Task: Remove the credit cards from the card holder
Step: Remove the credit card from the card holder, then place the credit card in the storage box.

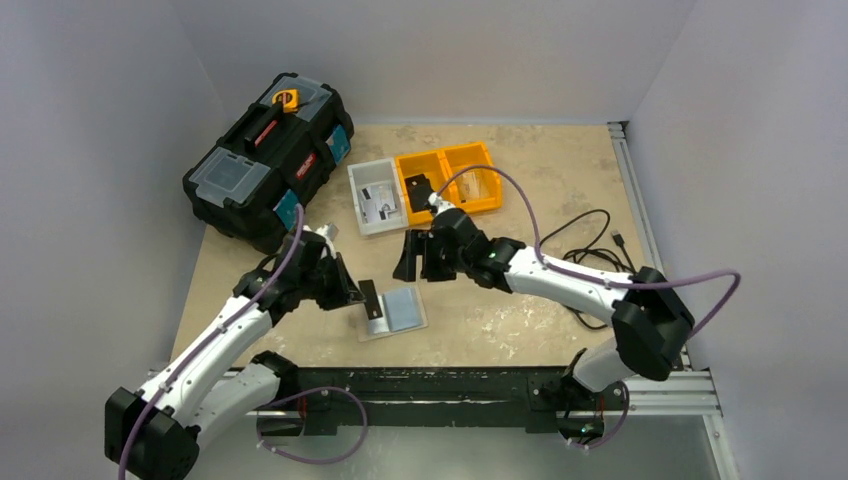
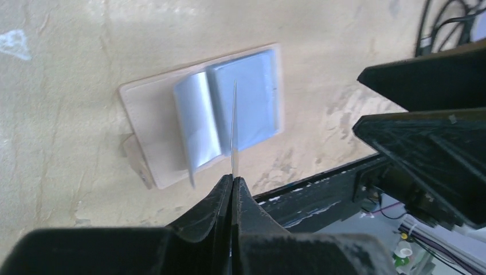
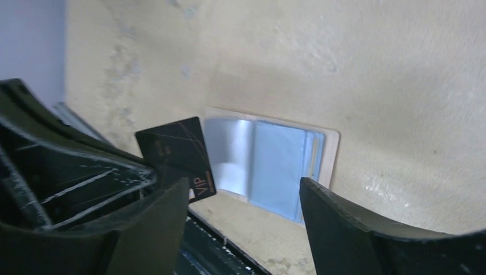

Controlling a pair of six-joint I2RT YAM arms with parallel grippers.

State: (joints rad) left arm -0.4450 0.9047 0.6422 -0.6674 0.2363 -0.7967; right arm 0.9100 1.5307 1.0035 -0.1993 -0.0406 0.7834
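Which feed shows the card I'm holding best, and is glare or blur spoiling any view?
Right wrist: the dark card faces the lens, VIP print legible; the right gripper frames it, close and soft. Left wrist: the card is edge-on, a bright sliver above the left gripper; the card holder sleeves sheen softly. Top external: even light, details small.

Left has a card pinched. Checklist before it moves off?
1. Grip: left gripper shut on black card: ok.
2. Extraction: black card fully out of the card holder sleeves: ok.
3. Holder pose: card holder lying open on the table: ok.
4. Clearance: right gripper open, apart from the black card: ok.
5. More cards remaining in the sleeves: cannot tell.
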